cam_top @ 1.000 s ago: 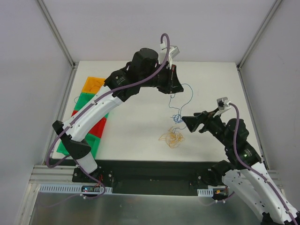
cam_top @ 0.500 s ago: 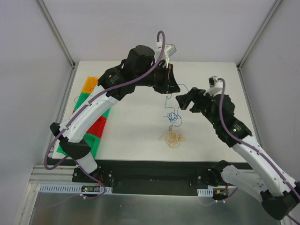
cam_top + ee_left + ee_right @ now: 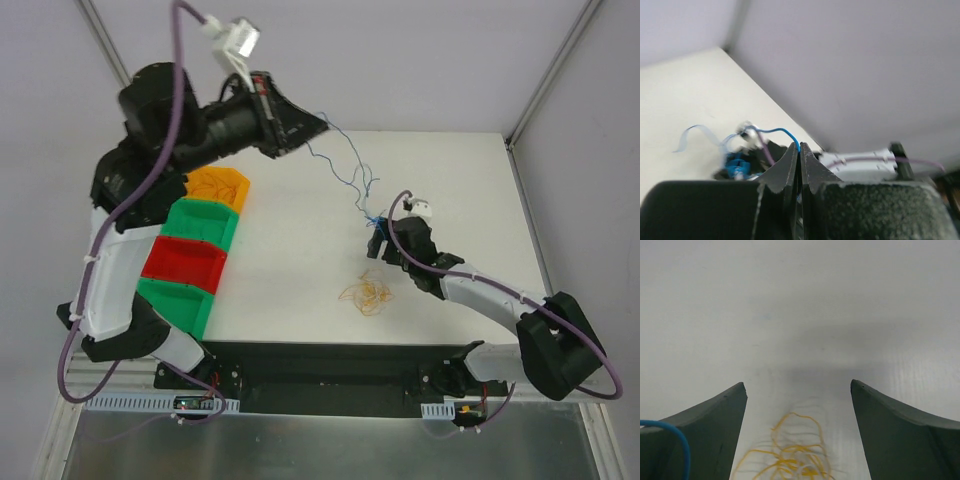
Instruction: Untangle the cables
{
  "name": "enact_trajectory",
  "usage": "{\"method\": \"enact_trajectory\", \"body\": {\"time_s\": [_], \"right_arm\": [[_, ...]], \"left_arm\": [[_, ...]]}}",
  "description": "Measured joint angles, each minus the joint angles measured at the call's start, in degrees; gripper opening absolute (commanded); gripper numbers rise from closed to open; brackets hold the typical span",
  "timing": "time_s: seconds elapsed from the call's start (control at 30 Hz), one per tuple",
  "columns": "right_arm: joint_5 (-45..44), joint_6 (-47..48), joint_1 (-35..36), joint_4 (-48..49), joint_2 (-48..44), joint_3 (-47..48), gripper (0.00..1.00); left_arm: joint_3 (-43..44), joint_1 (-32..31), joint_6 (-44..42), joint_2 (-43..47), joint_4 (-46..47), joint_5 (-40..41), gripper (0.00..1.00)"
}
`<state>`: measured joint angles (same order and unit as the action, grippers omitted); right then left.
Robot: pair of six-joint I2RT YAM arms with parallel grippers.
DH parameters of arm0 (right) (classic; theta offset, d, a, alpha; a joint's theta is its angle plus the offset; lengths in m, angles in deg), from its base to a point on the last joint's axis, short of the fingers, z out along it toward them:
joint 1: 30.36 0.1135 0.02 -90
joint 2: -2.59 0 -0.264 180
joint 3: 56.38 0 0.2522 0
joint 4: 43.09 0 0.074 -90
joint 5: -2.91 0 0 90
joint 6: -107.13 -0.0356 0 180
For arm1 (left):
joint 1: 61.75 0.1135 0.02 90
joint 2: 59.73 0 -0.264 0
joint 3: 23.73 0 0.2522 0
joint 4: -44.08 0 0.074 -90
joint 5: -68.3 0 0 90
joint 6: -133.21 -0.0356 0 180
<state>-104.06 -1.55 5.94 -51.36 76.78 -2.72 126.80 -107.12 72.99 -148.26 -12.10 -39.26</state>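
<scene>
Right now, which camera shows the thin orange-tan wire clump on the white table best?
Top external: the whole orange-tan wire clump shows, unobstructed. Right wrist cuts it off at the frame edge; left wrist misses it.

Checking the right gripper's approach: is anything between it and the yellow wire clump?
Nothing visible. The open right gripper faces the yellow wire clump over bare table; a blue wire only loops beside one finger.

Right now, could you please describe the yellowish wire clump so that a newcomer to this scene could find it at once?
On the white table, toward its near edge and right of the coloured bins, look just nearer than the open right gripper. A small orange-tan clump lies flat there. Unlike the blue cable stretched up to the left gripper, nothing holds it.
</scene>
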Motion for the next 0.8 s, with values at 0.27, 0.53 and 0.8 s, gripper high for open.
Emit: {"method": "enact_trajectory", "body": {"time_s": [0.27, 0.53, 0.8], "right_arm": [[2.6, 0.4, -9.4, 1.0, -1.8, -9.3, 0.87], [5.0, 3.4, -12.3, -3.0, -4.6, -5.8, 0.9], [9.4, 7.0, -11.1, -21.2, 3.1, 6.7, 0.88]], "left_arm": [[0.0, 6.8, -4.3, 6.3, 0.0, 8.5, 0.0], [-2.0, 6.9, -8.3, 6.6, -0.9, 15.2, 0.0], [-17.4, 7.5, -14.1, 14.4, -1.1, 21.5, 0.0]]}}
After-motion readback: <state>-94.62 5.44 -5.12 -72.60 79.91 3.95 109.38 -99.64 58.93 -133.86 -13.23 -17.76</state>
